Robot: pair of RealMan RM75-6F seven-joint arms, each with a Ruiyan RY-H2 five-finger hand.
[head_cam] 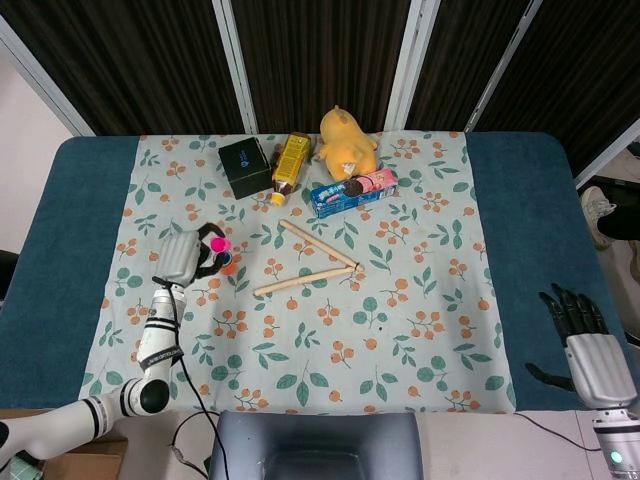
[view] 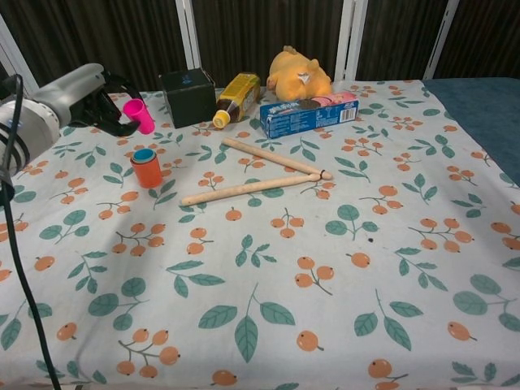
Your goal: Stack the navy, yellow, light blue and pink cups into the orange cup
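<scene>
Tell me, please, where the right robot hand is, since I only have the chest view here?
Observer: The right robot hand is by the near right corner of the table, off the flowered cloth, fingers apart and holding nothing.
Operator: Thank you. Seen from above, is the pink cup centred over the orange cup?
Observer: Not quite. In the head view the pink cup shows just beyond the orange cup, toward the far side.
Operator: And where does the left robot hand sit from above?
Observer: The left robot hand shows right beside the orange cup, on its left, holding the pink cup.
</scene>
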